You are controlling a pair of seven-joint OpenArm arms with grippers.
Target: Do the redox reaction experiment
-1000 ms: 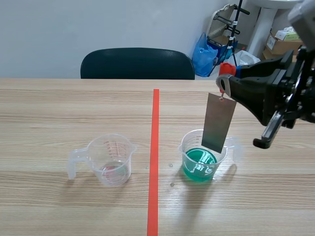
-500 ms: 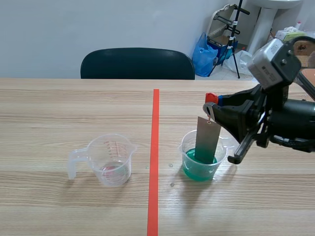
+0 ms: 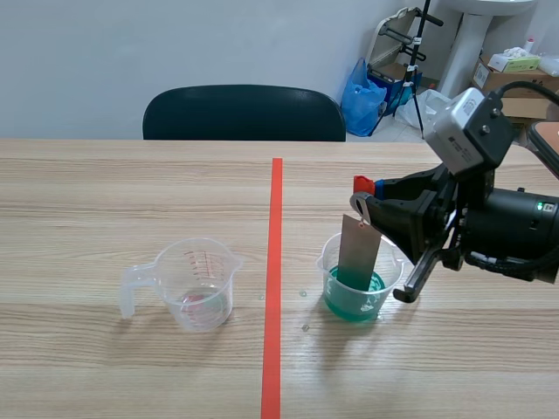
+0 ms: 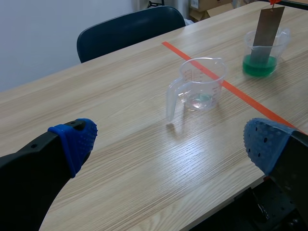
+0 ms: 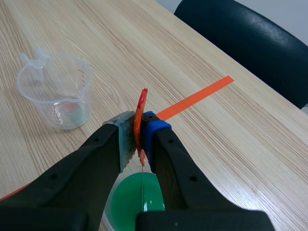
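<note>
The right gripper (image 3: 365,194) comes in from the right of the scene view, and its two fingers are pressed tight on one thin red tag (image 3: 362,184); in the right wrist view the same gripper (image 5: 139,132) has the tag (image 5: 142,103) standing edge-on between a grey pad and a blue pad. One grey metal strip (image 3: 359,253) hangs from the tag, nearly upright. Its lower end goes down inside one clear plastic measuring cup (image 3: 324,262) right of centre in the scene view, reaching the green liquid (image 3: 353,298) that fills the cup's bottom. A second clear measuring cup (image 3: 196,284), with red markings and a handle toward the left edge, stands left of centre, well apart from the first, with only a faint pinkish trace at its bottom. One orange-red tape line (image 3: 273,288) runs up the wooden table (image 3: 105,192) between the two cups. The left gripper (image 4: 171,142) is spread wide, its two blue dotted pads (image 4: 77,139) far apart with nothing between them; both cups lie well ahead of it, the handled one (image 4: 199,86) nearer and the green one (image 4: 262,57) with the strip (image 4: 267,24) beyond. One dark chair (image 3: 244,112) stands behind the table at top centre, and a blue bag (image 3: 360,98) sits at the upper right.
</note>
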